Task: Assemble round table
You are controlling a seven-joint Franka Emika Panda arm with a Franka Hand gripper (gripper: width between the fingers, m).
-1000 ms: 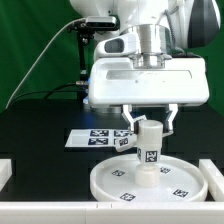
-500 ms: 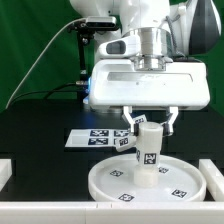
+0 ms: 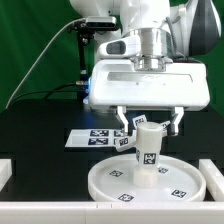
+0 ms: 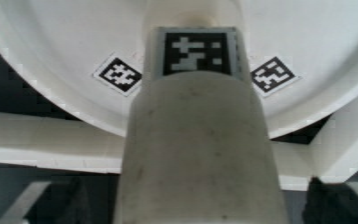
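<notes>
The large round rimmed disc (image 3: 112, 180) lies flat on the black table at the front. The short thick leg (image 3: 148, 148) stands upright on its middle, a tag on its side. My gripper (image 3: 150, 121) hangs right over the leg's top, its fingers (image 3: 122, 119) spread to either side and clear of it, so it is open and empty. In the wrist view the leg (image 4: 194, 130) runs up the centre with the disc (image 4: 51, 70) behind it, and dark fingertips (image 4: 51, 200) stand apart from the leg. The cross-shaped base is partly in view behind the leg.
The marker board (image 3: 92, 138) lies flat behind the disc towards the exterior view's left. White raised walls stand at the front left (image 3: 5, 172) and front right (image 3: 218, 168) of the table. A green backdrop and a cable are behind.
My fingers have spread apart from the leg and let it go. The gripper has stayed in place. The leg stays upright on the disc.
</notes>
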